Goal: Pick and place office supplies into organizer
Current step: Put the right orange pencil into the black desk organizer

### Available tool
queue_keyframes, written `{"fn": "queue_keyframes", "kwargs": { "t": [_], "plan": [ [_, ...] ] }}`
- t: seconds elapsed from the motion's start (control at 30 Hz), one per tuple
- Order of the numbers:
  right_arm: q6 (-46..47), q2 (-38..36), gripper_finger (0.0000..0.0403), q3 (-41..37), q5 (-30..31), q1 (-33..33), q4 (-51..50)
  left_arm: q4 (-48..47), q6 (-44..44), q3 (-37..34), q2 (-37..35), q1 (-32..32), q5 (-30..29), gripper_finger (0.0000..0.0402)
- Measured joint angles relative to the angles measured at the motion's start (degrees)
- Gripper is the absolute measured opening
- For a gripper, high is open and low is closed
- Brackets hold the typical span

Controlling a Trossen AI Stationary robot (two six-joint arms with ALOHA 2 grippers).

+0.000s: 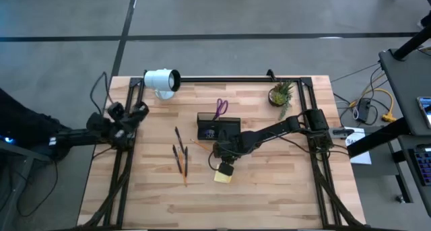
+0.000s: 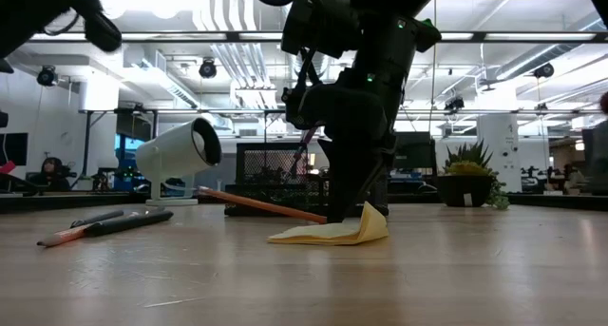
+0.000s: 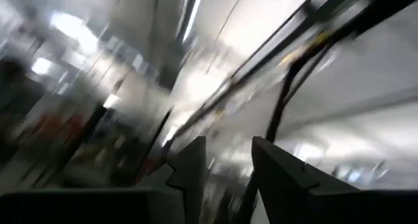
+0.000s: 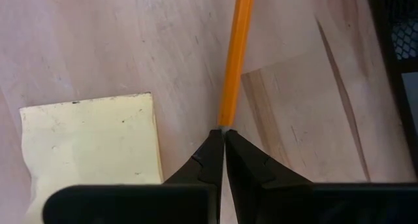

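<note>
A: High view first. Where are the arms?

B: The right gripper [image 1: 225,165] is down at mid-surface, just in front of the organizer [image 1: 217,126], right beside the yellow pad [image 1: 223,175]. The left gripper [image 1: 138,113] is moving at the surface's left edge, near the lamp [image 1: 161,81]. Scissors [image 1: 221,108] stand in the organizer, a few pencils [image 1: 180,158] lie loose to its left, and a plant [image 1: 281,94] stands at the back right.

A: Low view?

B: The right arm comes straight down to the wood. An orange pencil [image 2: 261,205] slopes up from the surface to the left of where the jaws meet it, so one end looks lifted. The pad [image 2: 332,233] lies crumpled at the foot of the gripper, one corner curled up.

A: Left wrist view?

B: Only blur of the room. Its two fingers [image 3: 196,168] stand a little apart, with nothing between them.

A: Right wrist view?

B: The jaws are together, pinching the very end of the orange pencil [image 4: 235,54], which runs away from them over the wood. The pad [image 4: 91,142] lies just beside it. A grip at the tip probably lets the pencil hang and drop end-first into the taller compartment, though so small a hold could slip.
</note>
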Motion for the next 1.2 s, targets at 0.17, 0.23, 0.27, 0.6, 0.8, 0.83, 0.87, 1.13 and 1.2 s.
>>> {"fn": "queue_keyframes", "kwargs": {
  "t": [0.17,0.23,0.27,0.6,0.8,0.83,0.87,1.13,1.2],
  "plan": [
    [-0.01,0.00,0.0008,0.00,-0.18,0.00,-0.02,-42.96,5.88,9.73,5.71,0.04,-1.88,0.0109],
    [-0.02,0.00,0.0008,0.00,-0.17,0.00,-0.02,-49.64,10.43,12.16,10.36,0.04,-1.97,0.0109],
    [-0.15,0.02,0.0008,0.00,-0.16,0.00,-0.02,-50.37,12.42,12.86,12.67,0.04,-1.77,0.0109],
    [-0.42,0.02,0.0008,-0.02,-0.12,0.00,-0.02,-41.69,20.30,13.99,36.16,0.04,0.77,0.0109],
    [-0.61,0.02,0.0008,-0.04,-0.10,0.02,-0.04,-40.35,25.48,17.70,48.56,0.04,0.77,0.0109],
    [-0.80,0.02,0.0008,-0.04,-0.10,0.02,-0.07,-40.75,26.65,18.41,50.13,0.04,0.75,0.0109],
    [-1.30,0.02,0.0008,-0.04,-0.10,0.02,-0.07,-41.15,27.64,19.31,51.78,0.04,0.75,0.0109],
    [-2.37,0.02,0.0008,0.07,0.01,0.04,-0.17,-41.18,34.74,23.31,61.44,0.04,0.75,0.0109],
    [-2.39,0.02,0.0008,0.07,0.04,0.04,-0.17,-40.76,35.16,23.73,62.91,0.04,0.75,0.0109]
  ]
}}
